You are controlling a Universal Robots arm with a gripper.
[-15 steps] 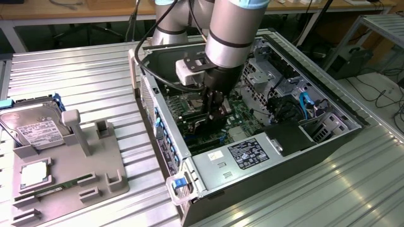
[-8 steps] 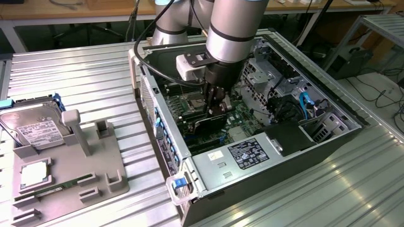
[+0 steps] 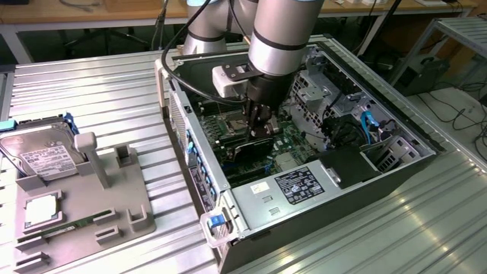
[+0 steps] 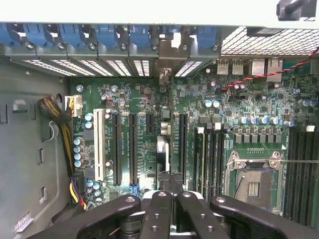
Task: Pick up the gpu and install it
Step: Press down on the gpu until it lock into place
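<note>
My gripper (image 3: 259, 132) reaches down into the open computer case (image 3: 396, 123) and is shut on the gpu (image 3: 256, 149), a black card standing on edge over the green motherboard (image 3: 293, 149). In the wrist view the gpu (image 4: 163, 149) shows edge-on between the black fingers (image 4: 155, 209). It runs along an expansion slot toward the case's rear wall. Its metal bracket (image 4: 166, 74) sits at the rear slot opening among the blue latches (image 4: 107, 36). The card lies between long black slots (image 4: 133, 149) on either side.
A grey fixture (image 3: 91, 200) at the exterior view's left holds a silver hard drive (image 3: 38, 151), a CPU (image 3: 42, 206) and a slim RAM stick (image 3: 65, 228). Inside the case are the power supply (image 3: 293, 185), an empty CPU socket (image 4: 254, 181) and a cable bundle (image 4: 60, 119).
</note>
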